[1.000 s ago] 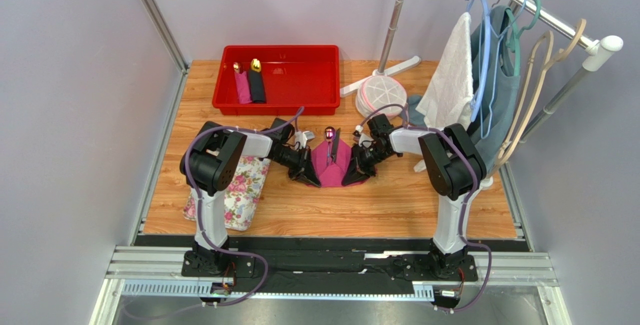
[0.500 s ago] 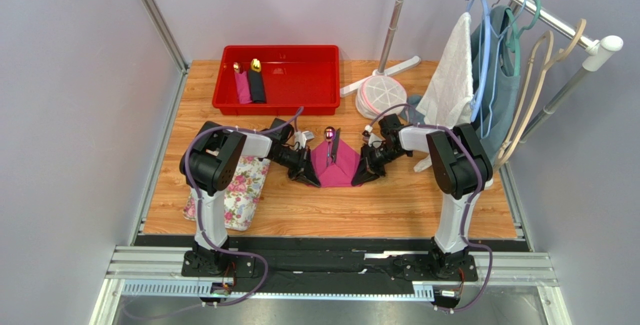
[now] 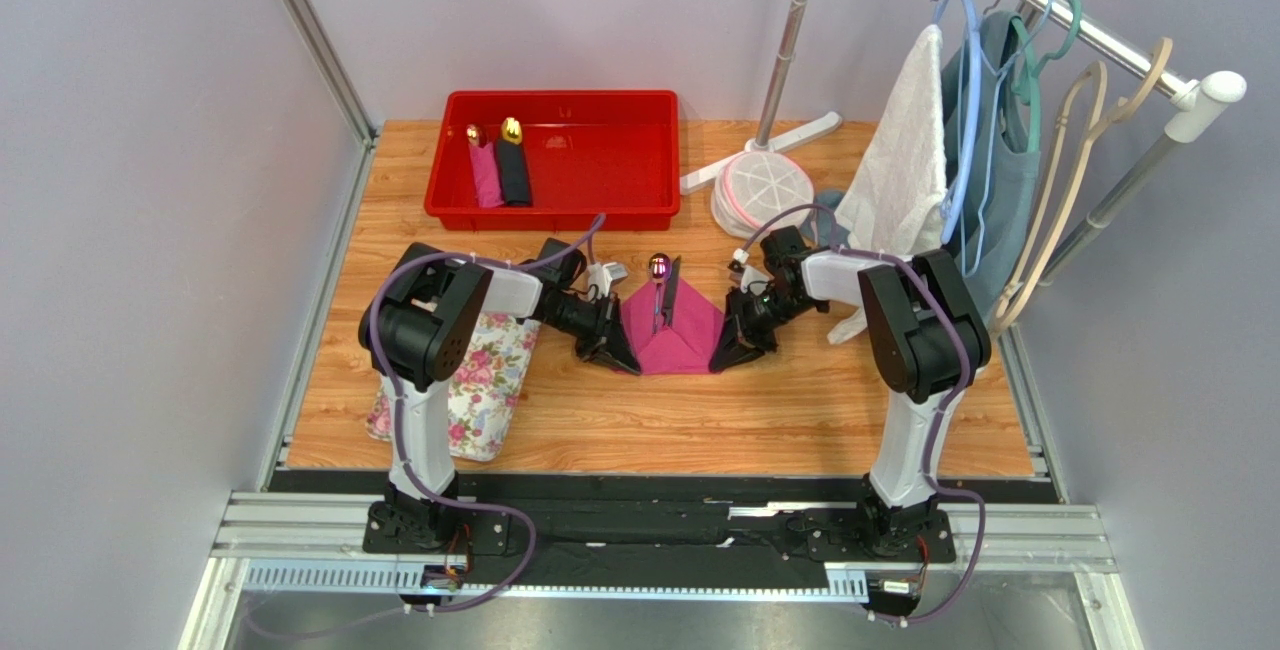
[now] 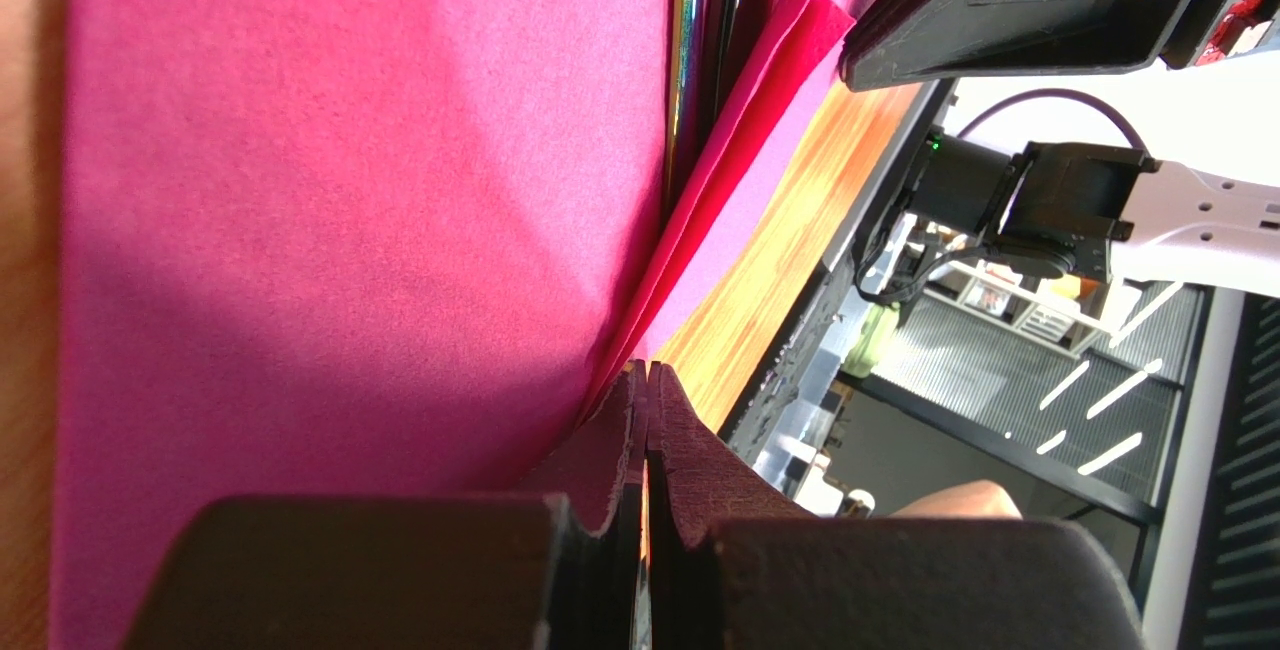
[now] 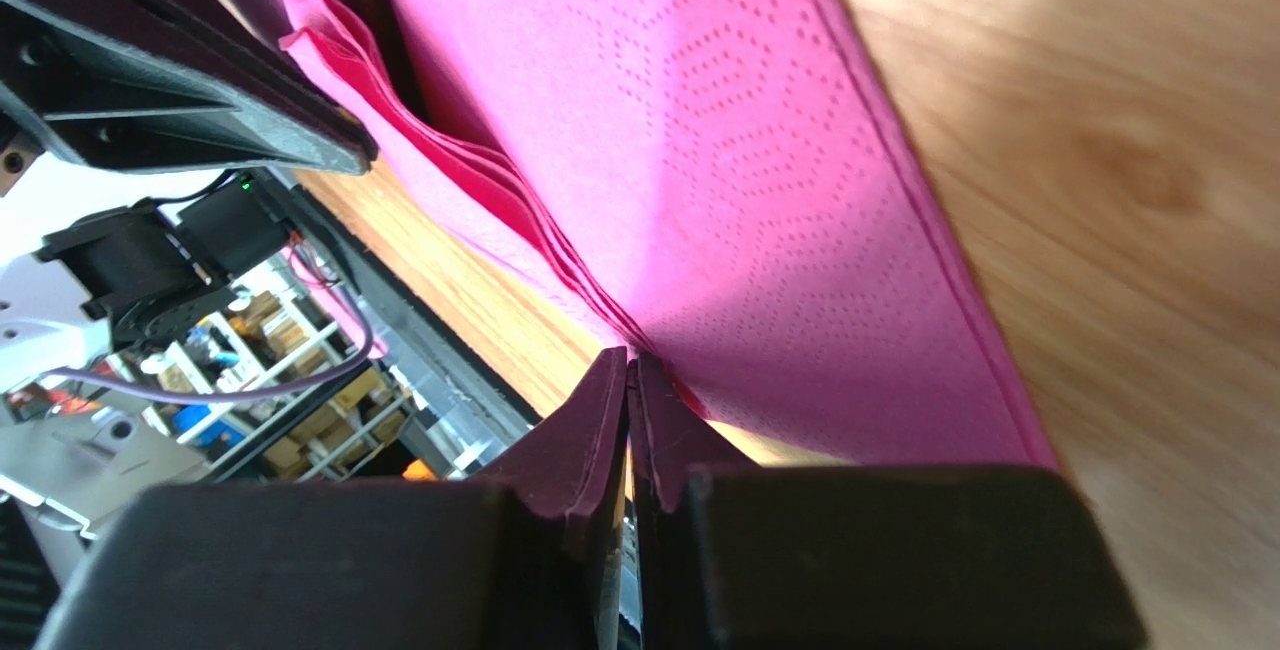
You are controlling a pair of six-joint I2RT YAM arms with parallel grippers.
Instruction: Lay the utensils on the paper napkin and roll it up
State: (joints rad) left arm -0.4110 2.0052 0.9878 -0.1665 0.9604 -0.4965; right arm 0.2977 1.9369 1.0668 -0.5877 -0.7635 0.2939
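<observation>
step: wrap | paper napkin (image 3: 676,338) mid-tabletop (image 3: 842,403), utensils (image 3: 663,284) along its centre, heads past far edge | left tool (image 3: 609,335), right tool (image 3: 736,332) each pinched on a side corner | do: carry one corner low over handles, tension even | change: right tool shifted outward, napkin spread wider

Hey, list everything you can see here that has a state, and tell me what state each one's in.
paper napkin: near edge folded up over the utensil handles, sides still spread out
utensils: lying along its middle, heads sticking out
left gripper: shut on the paper napkin
right gripper: shut on the paper napkin
red bin: holds two rolled cutlery sets
floral cloth: folded, lying flat
</observation>
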